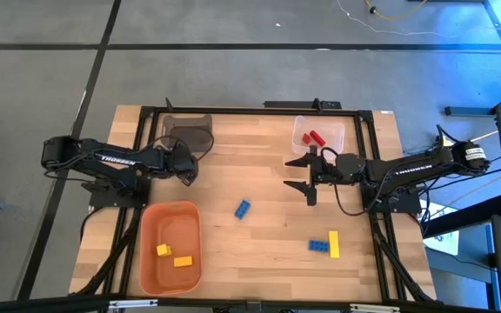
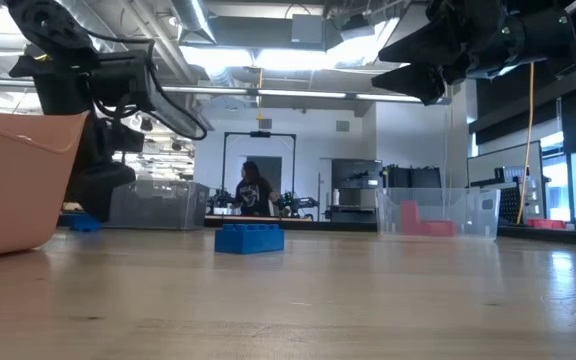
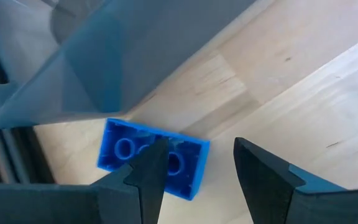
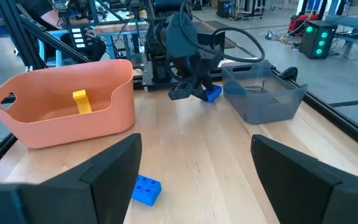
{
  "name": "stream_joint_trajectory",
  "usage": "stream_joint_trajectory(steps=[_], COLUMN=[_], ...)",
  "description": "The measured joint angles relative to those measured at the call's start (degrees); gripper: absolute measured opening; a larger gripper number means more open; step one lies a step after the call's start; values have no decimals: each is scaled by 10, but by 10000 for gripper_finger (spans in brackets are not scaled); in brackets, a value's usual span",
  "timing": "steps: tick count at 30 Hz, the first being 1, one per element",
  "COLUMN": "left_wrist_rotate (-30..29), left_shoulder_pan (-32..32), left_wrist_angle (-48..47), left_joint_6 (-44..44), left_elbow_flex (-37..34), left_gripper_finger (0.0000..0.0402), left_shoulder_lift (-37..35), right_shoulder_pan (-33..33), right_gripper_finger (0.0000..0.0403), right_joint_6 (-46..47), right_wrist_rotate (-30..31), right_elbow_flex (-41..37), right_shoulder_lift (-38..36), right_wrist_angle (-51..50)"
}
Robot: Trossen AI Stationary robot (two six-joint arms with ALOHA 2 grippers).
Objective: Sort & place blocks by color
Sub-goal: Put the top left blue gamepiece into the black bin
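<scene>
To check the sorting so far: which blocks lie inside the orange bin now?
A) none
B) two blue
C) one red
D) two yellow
D: the high view shows two yellow blocks on the floor of the orange bin.

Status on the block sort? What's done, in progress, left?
Done: two yellow blocks in the orange bin, two red blocks in the clear bin.
In hand: left gripper open over a blue block beside the grey bin, not gripped.
Left: the mid-table blue block and the blue-and-yellow pair.
Right gripper is open, empty, by the clear bin.
</scene>
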Motion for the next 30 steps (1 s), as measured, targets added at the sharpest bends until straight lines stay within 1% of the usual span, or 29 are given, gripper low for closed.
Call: stream_joint_trajectory(steps=[3,7,11,20,24,30], left_wrist_rotate=[14,3,15,17,2,-1], left_shoulder_pan=[3,3,3,3,3,3], left_wrist_angle=[13,36,32,26,23,24], left_joint_6=[8,27,27,14,15,16], left_elbow_flex=[0,0,0,0,0,0], left_gripper_finger=[176,176,176,176,176,176], left_shoulder_lift=[0,0,0,0,0,0], right_shoulder_pan=[0,0,0,0,0,0], right_gripper_finger=[303,303,303,303,303,303], right_joint_6=[0,0,0,0,0,-1], right_wrist_rotate=[0,0,0,0,0,0], right_elbow_flex=[0,0,0,0,0,0], right_shoulder_lift=[0,0,0,0,0,0], right_wrist_angle=[0,0,0,0,0,0])
